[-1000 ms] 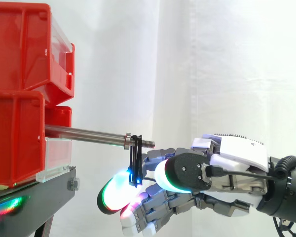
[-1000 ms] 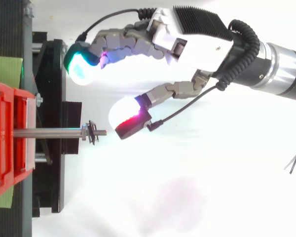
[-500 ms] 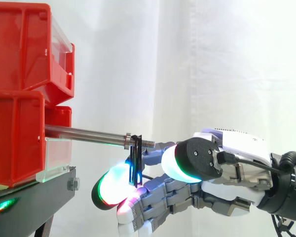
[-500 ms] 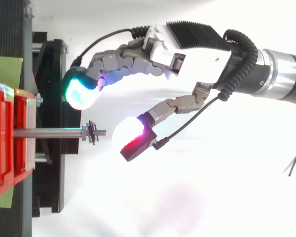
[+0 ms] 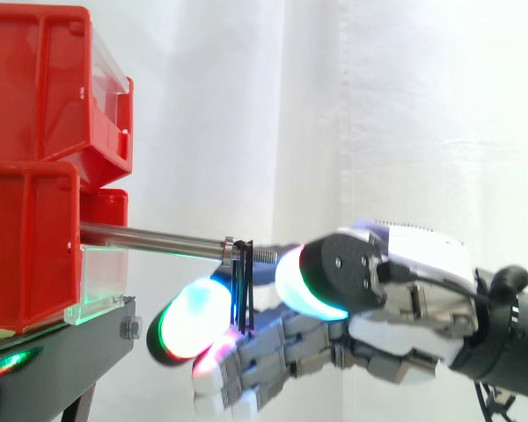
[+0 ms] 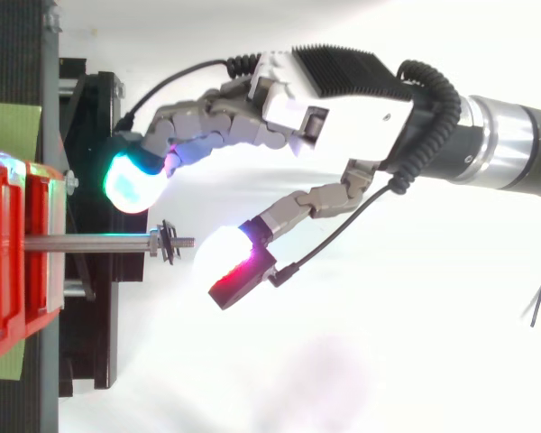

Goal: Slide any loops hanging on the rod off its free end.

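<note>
A steel rod (image 5: 150, 237) sticks out level from the lower red bin (image 5: 26, 246), its threaded free end pointing right. A thin black loop (image 5: 243, 286) hangs from the rod just behind that end, beside a nut; the top view shows the loop (image 6: 169, 244) too. My hand (image 6: 343, 90) comes in from the right and is open, its fingers gently curved. A green-glowing fingertip (image 6: 131, 180) lies on one side of the rod and the thumb's white pad (image 6: 218, 257) on the other, just past the rod's tip. Neither pad touches the loop. In the side view the hand (image 5: 414, 299) sits slightly below the rod.
Two red bins are stacked, the upper one (image 5: 44, 88) above the rod, on a black stand (image 5: 62, 347). A white curtain (image 5: 378, 114) hangs behind. A green strip (image 6: 9, 126) lies beside the stand in the top view.
My hand has moved left toward the bins. Its fingers now reach past the loop alongside the rod, and the thumb has swung across to the other side of the rod's tip. The loop has not moved.
</note>
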Robot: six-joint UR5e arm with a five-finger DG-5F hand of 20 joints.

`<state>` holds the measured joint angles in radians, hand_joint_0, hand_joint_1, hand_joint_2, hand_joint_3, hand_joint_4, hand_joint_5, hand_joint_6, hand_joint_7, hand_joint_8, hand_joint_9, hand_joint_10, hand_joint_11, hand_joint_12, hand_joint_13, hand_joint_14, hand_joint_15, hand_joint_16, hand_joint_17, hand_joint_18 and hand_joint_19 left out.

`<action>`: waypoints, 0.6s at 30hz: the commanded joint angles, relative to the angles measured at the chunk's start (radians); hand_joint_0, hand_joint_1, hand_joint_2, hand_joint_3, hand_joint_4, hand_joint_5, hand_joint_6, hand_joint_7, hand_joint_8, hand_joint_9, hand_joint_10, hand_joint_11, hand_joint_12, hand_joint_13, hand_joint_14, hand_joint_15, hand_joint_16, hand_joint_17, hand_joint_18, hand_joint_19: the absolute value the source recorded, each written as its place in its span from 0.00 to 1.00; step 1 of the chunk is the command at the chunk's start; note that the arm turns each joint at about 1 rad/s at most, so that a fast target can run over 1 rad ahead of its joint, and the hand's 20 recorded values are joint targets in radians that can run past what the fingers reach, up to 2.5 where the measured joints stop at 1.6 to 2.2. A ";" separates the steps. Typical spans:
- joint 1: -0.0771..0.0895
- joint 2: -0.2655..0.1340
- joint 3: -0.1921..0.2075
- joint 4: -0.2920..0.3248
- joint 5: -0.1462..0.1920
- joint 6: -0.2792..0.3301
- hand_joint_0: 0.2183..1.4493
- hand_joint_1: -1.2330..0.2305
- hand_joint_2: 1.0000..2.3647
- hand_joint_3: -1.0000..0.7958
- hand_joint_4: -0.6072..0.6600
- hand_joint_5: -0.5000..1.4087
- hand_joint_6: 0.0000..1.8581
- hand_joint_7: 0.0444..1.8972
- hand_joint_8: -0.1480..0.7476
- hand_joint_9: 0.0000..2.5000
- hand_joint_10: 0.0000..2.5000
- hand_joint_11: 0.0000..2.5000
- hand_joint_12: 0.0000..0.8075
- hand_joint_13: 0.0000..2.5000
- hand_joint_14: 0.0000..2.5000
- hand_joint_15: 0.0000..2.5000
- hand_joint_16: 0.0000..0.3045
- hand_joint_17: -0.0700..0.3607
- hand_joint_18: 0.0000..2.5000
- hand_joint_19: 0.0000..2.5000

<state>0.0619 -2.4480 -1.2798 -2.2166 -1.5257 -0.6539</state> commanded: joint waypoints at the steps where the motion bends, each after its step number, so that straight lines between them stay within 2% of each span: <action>1: 0.006 -0.022 0.000 0.003 0.001 0.020 0.28 0.40 0.00 0.30 0.69 0.18 0.27 0.48 0.54 0.31 0.00 0.12 0.47 0.31 0.00 0.09 0.21 0.50 0.28 0.21; 4: 0.009 -0.020 0.000 -0.008 -0.005 0.033 0.28 0.40 0.00 0.30 0.68 0.18 0.27 0.48 0.54 0.31 0.00 0.12 0.47 0.31 0.00 0.09 0.21 0.50 0.28 0.21; 6: 0.006 -0.022 0.000 -0.003 -0.025 0.039 0.28 0.40 0.00 0.30 0.69 0.18 0.27 0.48 0.54 0.31 0.00 0.12 0.47 0.31 0.00 0.09 0.21 0.50 0.28 0.21; 11: 0.006 -0.022 0.000 0.002 -0.027 0.043 0.28 0.40 0.00 0.30 0.69 0.18 0.27 0.49 0.54 0.31 0.01 0.12 0.47 0.31 0.00 0.09 0.21 0.50 0.28 0.21; 18: 0.007 -0.022 0.042 0.005 -0.028 0.094 0.29 0.40 0.00 0.30 0.69 0.18 0.27 0.51 0.54 0.31 0.00 0.12 0.47 0.31 0.00 0.09 0.21 0.50 0.28 0.21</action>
<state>0.0686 -2.4697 -1.2586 -2.2130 -1.5536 -0.5878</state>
